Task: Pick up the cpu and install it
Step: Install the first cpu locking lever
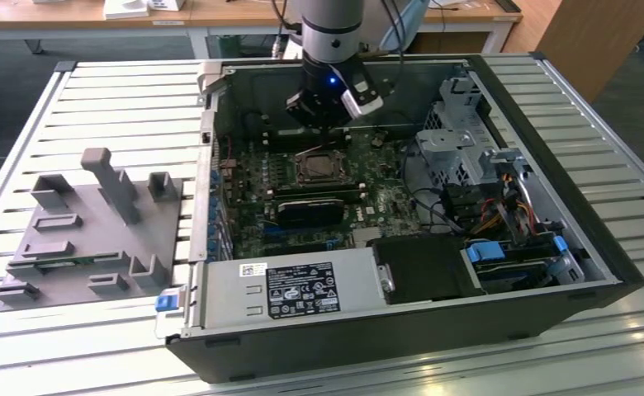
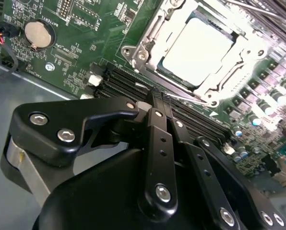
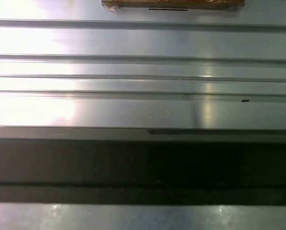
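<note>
Slatted metal surface point(image 1: 608, 107) carrying an open computer case point(image 1: 586, 272) laid on its side, motherboard point(image 1: 256, 177) facing up; grey fixture tray point(image 1: 80, 239) well apart on the exterior view's left. Slats of the same surface point(image 3: 143, 72) in the first wrist view.

Claw point(image 1: 319, 115) hanging inside the case, above the board's far edge and just beyond the socket point(image 1: 319, 167). In the second wrist view, claw point(image 2: 157, 98) clenched, fingers point(image 2: 155, 139) drawn together with nothing visible between them, tips over the dark memory slots point(image 2: 128, 86) beside the socket frame point(image 2: 143, 52).

Cpu point(image 2: 196, 50) lying flat within the socket frame, silver top plate up, apart from the claw; same cpu point(image 1: 319, 167) at mid-board in the exterior view. Cannot tell whether seated fully flush or whether the frame is latched.

Hazards, as judged:
- Bent socket contacts, if pressed on while the cpu sits slightly skewed or mis-keyed.
- Scratched top plate or a chip nudged out of square, from a sideways brush by the clenched tips.
- Collision with the memory slots or the raised metal frame, owing to the small clearance under the tips.
- Contact with the case's rear wall point(image 1: 267, 82) close behind the claw, during any lift with a tilt.
- Snagging of the loose cable bundle point(image 1: 499, 206) on the exterior view's right, only on a wide swing that way.
</note>
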Controlling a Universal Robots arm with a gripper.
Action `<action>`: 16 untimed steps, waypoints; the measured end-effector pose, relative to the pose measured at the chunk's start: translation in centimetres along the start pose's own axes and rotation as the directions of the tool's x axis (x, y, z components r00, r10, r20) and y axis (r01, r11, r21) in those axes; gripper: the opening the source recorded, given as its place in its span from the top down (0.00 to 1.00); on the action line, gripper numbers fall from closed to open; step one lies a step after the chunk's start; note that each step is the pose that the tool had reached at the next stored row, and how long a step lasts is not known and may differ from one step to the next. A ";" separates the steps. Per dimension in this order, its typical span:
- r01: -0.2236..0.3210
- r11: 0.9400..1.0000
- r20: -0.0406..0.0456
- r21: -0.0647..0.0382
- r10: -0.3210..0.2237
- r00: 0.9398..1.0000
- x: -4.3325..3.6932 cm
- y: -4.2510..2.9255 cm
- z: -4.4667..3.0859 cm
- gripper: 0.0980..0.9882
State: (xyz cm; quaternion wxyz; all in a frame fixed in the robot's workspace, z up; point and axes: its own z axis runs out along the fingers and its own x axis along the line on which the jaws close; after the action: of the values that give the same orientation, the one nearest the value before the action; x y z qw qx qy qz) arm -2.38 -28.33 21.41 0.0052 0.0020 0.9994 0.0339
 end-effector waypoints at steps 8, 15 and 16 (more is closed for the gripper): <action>0.000 1.000 0.000 0.001 0.000 1.000 -0.26 -0.06 0.95 0.99; 0.000 1.000 -0.001 0.001 0.000 1.000 -0.31 -0.10 1.46 0.99; 0.000 1.000 -0.001 0.001 0.000 1.000 -0.31 -0.10 1.46 0.99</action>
State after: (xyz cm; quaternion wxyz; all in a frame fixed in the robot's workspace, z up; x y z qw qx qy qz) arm -2.05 -28.34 19.95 0.0048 0.0021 0.9994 0.0333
